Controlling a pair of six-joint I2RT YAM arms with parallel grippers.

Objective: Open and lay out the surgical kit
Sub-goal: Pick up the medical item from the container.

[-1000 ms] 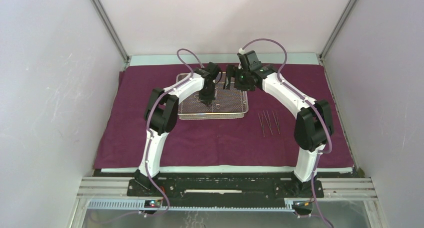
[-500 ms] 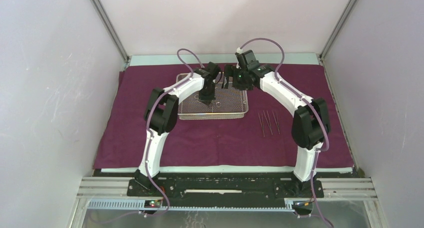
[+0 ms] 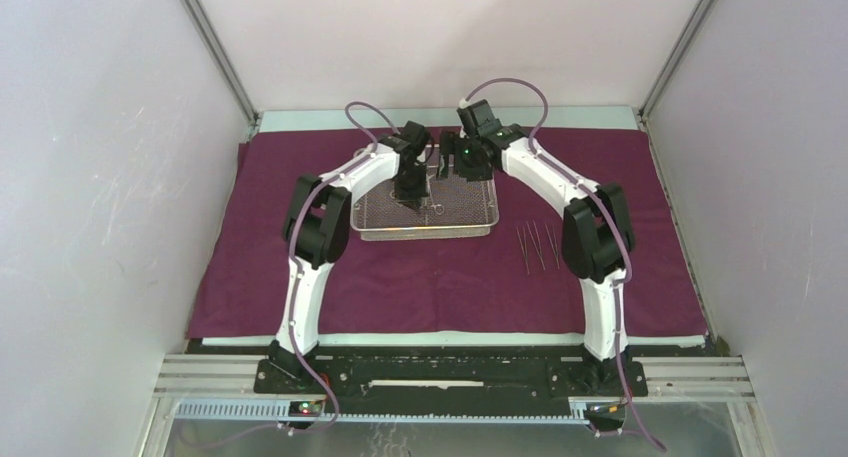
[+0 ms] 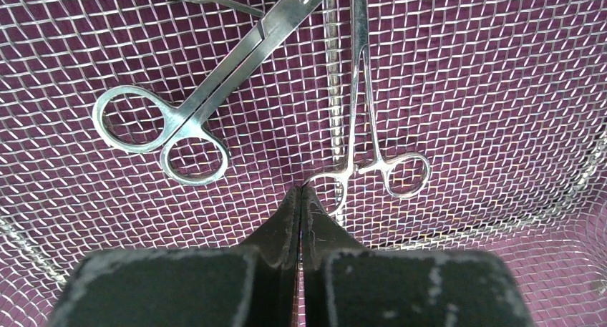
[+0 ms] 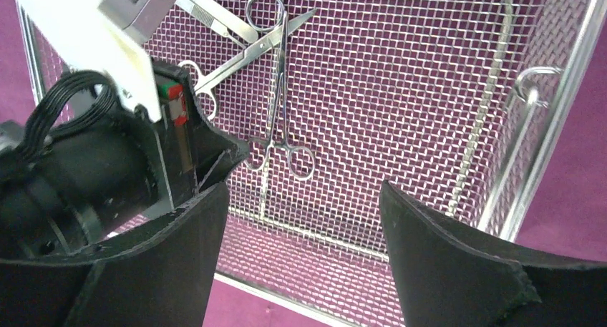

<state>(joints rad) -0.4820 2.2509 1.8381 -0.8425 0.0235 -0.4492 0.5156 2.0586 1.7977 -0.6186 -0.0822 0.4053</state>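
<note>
The maroon cloth lies spread flat with the wire-mesh tray on it at centre back. My left gripper reaches down into the tray. Its tips are shut on the left edge of the near finger ring of the forceps, which lie flat on the mesh. Scissors lie just left of them. My right gripper hovers open and empty over the tray's back part, its fingers wide apart, with the left gripper and the forceps in its view.
Three thin steel instruments lie side by side on the cloth to the right of the tray. More tools rest at one end of the tray. Aluminium posts and white walls enclose the table.
My left gripper closed from slightly ajar to shut inside the tray. The right arm swung left, closer to the left gripper, and its jaws narrowed a little.
</note>
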